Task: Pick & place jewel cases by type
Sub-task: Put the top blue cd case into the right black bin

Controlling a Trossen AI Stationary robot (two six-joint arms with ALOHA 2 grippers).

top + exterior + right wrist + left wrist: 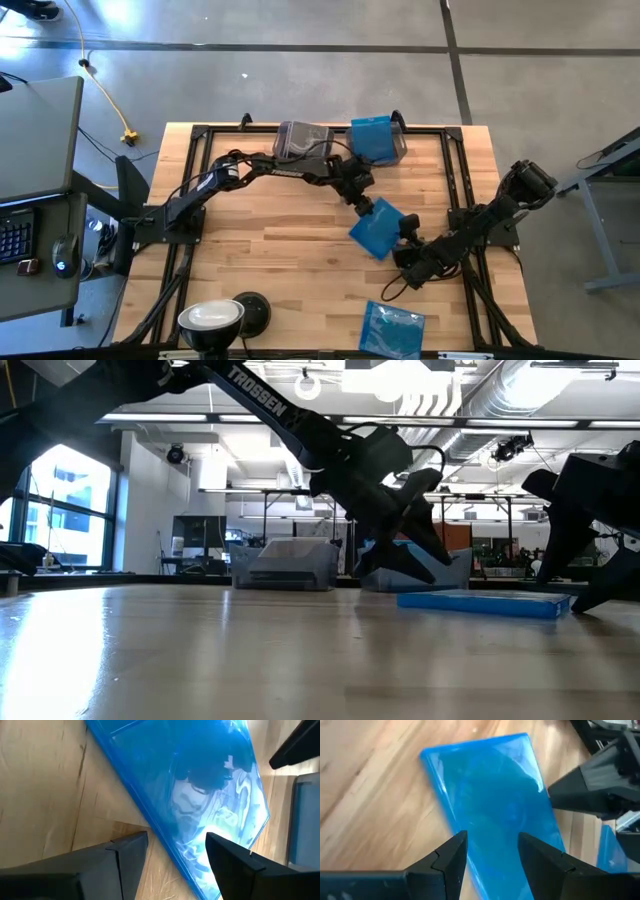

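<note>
Blue jewel case flat on the wooden table, right of centre, between both grippers. Left gripper just at its far edge, fingers spread apart above the case, gripping nothing. Right gripper at the case's right edge, fingers likewise parted, case corner between them; contact impossible to judge. Second blue case at the near table edge, partly cut off. Another blue case resting in the right-hand smoky bin at the far edge; contents of the left bin hard to make out.
</note>
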